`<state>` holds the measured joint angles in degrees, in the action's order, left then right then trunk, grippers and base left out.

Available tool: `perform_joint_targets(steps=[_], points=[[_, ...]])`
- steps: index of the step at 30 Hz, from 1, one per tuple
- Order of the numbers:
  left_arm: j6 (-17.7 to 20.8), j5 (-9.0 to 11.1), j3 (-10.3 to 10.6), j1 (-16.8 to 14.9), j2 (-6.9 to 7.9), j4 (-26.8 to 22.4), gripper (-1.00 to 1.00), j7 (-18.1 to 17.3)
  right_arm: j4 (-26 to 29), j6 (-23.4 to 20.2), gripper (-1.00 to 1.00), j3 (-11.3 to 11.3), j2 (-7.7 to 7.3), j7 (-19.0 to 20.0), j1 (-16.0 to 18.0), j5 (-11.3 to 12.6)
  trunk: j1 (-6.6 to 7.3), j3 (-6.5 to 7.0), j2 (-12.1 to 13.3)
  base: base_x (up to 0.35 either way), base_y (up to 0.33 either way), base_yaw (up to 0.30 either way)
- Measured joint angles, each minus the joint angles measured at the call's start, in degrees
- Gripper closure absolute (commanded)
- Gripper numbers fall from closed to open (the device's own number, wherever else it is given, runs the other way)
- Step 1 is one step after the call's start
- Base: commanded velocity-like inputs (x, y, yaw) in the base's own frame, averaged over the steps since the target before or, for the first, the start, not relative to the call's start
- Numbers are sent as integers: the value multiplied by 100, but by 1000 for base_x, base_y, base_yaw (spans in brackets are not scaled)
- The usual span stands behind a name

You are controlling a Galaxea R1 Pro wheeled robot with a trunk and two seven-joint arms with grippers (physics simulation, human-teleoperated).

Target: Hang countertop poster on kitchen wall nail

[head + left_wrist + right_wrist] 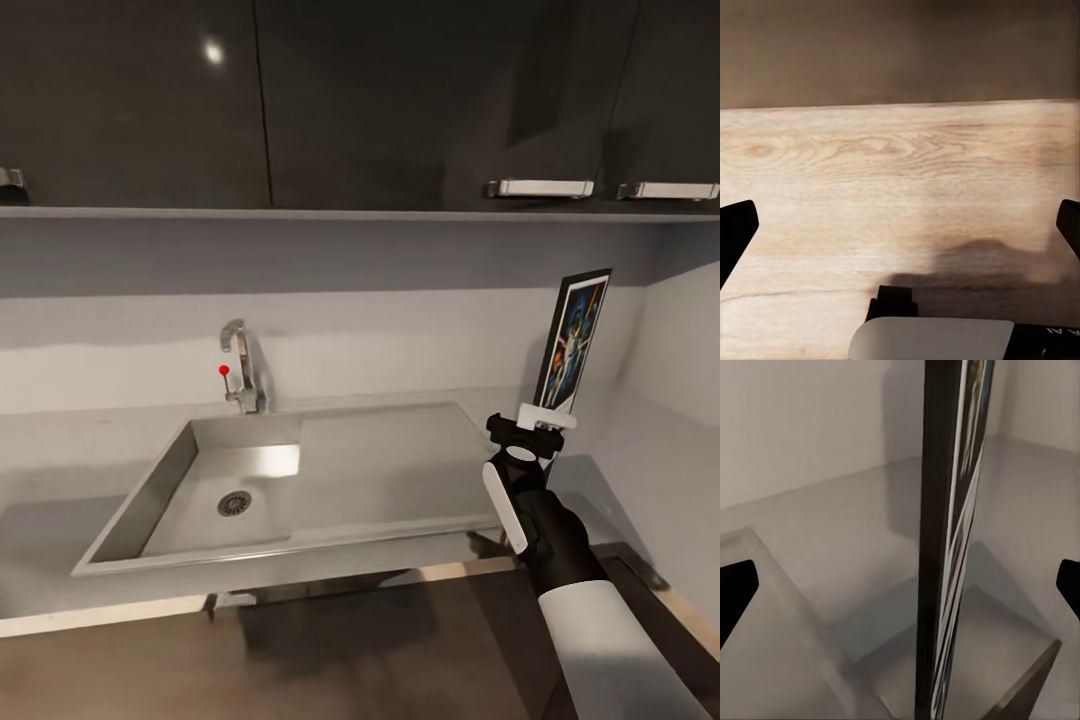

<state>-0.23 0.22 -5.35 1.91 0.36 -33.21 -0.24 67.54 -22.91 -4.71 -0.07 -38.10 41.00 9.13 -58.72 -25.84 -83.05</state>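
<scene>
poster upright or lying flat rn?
Upright, tilted slightly: the poster stands on edge behind the right gripper, on the countertop; the right wrist view shows it edge-on.

sink [200, 480]: brushed steel | tap [240, 365]: shiny chrome | cabinets [300, 100]: glossy dark | floor [900, 195]: matt wood grain

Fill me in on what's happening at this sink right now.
The robot's right gripper is open and not holding the poster, which stands upright on the right end of the kitchen countertop, near the corner of the wall. In the right wrist view the poster stands edge-on between the fingers. The steel sink and chrome tap sit to its left. The left gripper is open over a wood-grain surface, holding nothing. I can't make out a wall nail.
</scene>
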Motion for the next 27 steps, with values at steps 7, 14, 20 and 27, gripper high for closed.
perform_joint_targets(steps=[7,14,20,27], points=[[4,1,-1,-2,0,1,-100,0,-14,0,-100,6,0,-1,0,-1,1,0,0,94,-96,0],[0,0,-3,0,0,0,-100,1,-17,0,-100,3,0,-1,0,0,0,0,0,76,-77,0],[-1,0,-3,0,0,0,-100,4,-17,0,-100,4,0,-1,0,4,-1,0,0,9,-9,0],[1,-2,-3,0,0,-1,-100,0,-18,0,-100,0,0,-5,0,8,-1,0,0,4,-2,0]])
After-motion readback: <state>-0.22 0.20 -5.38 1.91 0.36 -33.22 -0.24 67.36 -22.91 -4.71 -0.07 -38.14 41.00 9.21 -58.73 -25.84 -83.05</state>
